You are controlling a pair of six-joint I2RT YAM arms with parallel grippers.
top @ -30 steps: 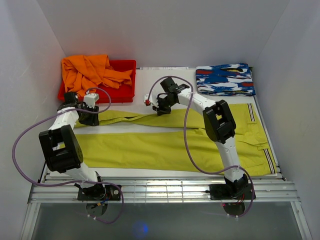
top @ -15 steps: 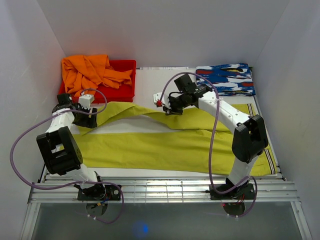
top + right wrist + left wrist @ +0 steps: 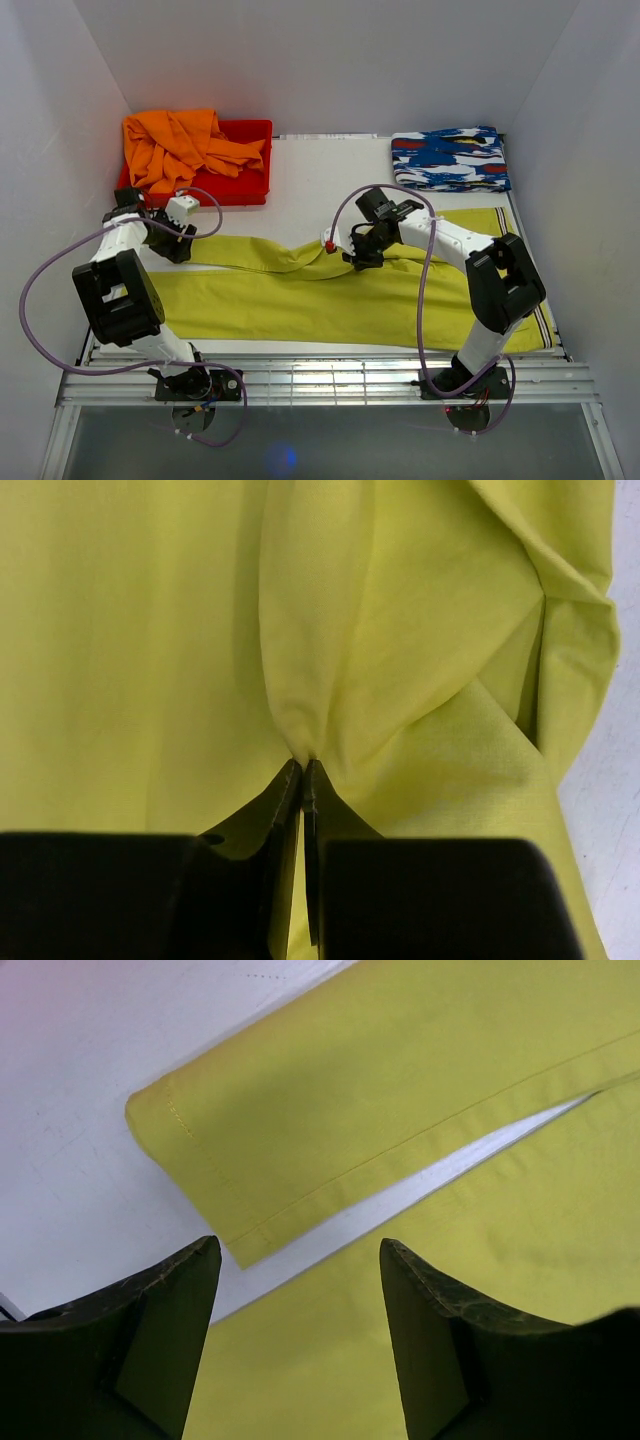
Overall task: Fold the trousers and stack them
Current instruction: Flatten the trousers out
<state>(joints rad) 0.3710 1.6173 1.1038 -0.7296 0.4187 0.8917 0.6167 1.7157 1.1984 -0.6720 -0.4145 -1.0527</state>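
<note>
The yellow-green trousers lie lengthwise across the table, striped waistband at the right. My right gripper is shut on a pinch of the far leg's middle, and in the right wrist view the cloth bunches into the closed tips. My left gripper hovers over the leg ends at the left. It is open with nothing between its fingers. The far leg's hem lies flat beside the near leg, with a strip of white table between them.
A red bin holding an orange garment stands at the back left. A folded blue, white and red patterned cloth lies at the back right. White walls close in on three sides.
My right gripper has lifted the far leg's middle and pulled it toward the near leg. My left gripper has opened and the hem now lies free on the table.
</note>
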